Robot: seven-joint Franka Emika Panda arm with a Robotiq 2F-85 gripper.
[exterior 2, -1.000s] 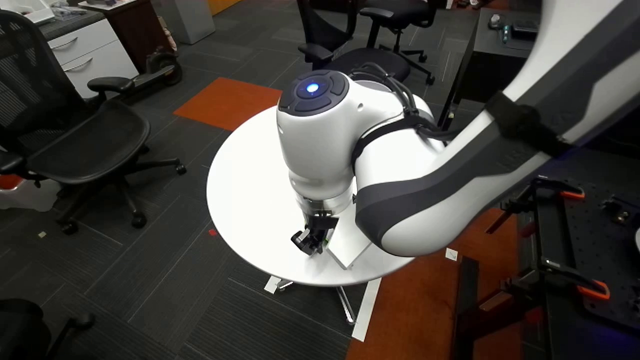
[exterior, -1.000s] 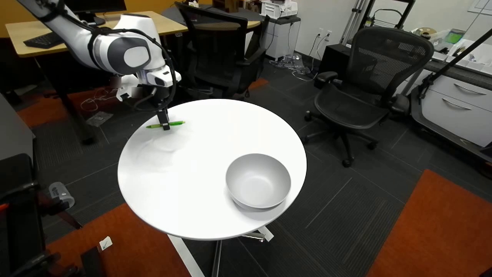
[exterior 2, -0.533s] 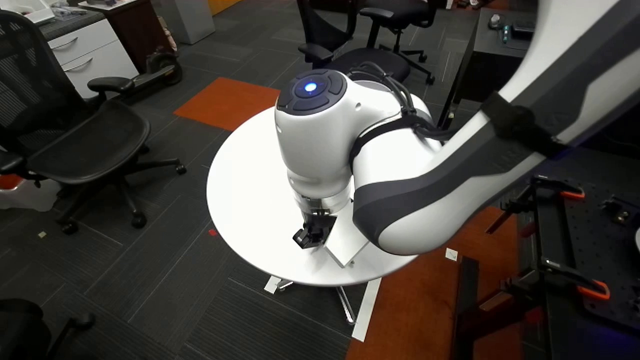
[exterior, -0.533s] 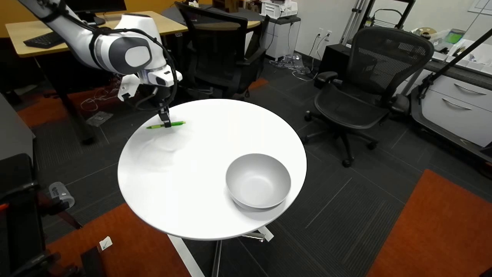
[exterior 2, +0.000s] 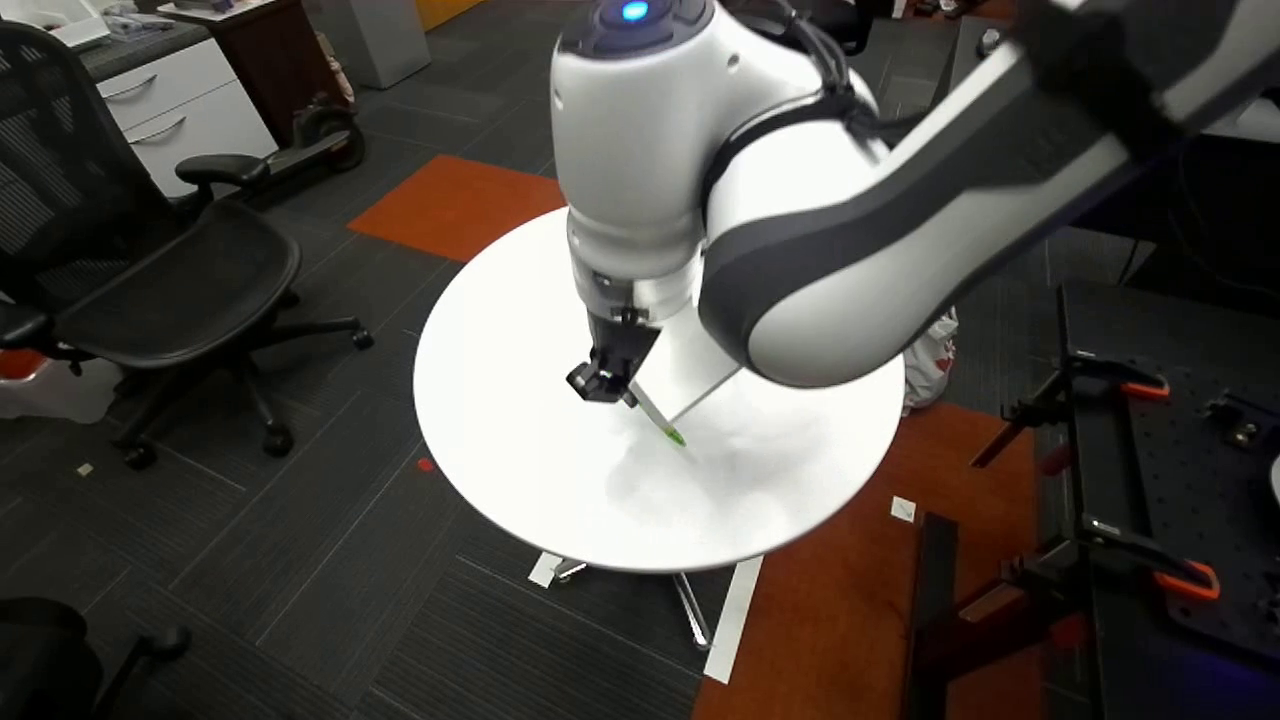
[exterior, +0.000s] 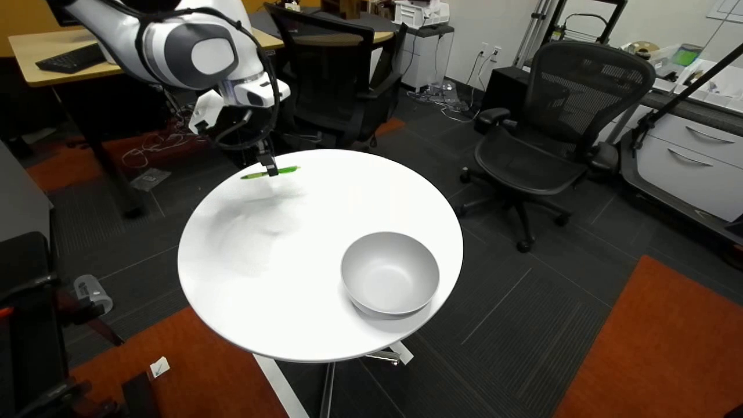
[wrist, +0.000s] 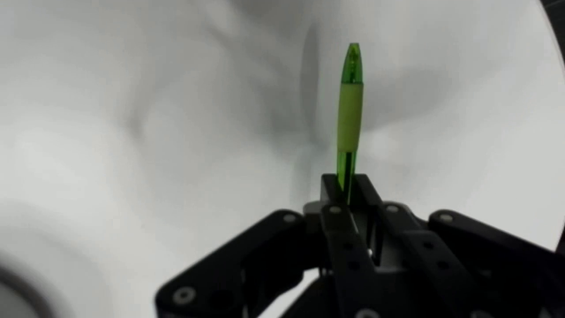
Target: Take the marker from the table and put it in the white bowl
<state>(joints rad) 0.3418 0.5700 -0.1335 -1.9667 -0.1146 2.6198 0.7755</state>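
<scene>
Overall, the round white table (exterior: 290,290) is the largest thing in play, seen in both exterior views, with soft grey shadow spread across part of its top. After it comes the white and dark-grey robot arm (exterior 2: 640,160), which reaches over the tabletop from beyond the edge. Toward the side of an exterior view stands a white drawer unit (exterior: 691,174); its fronts are closed, so the contents are hidden.

Near the table's edge the white bowl (exterior: 390,273) stands upright, mouth up, smooth grey down its inner wall to the bottom. It is well apart from the black gripper (wrist: 347,189), across the tabletop.

That tool is clenched, its two fingertips (wrist: 329,190) pinching the bright-green marker (wrist: 350,115), smallest of all, from either side. The grip falls partway along the shaft: in an exterior view both ends jut out past the fingers. The marker is held clear of the tabletop, over the side away from the bowl. In the wrist view its tapered end points away from the gripper, and a narrow shadow lies beside it on the white surface.
</scene>
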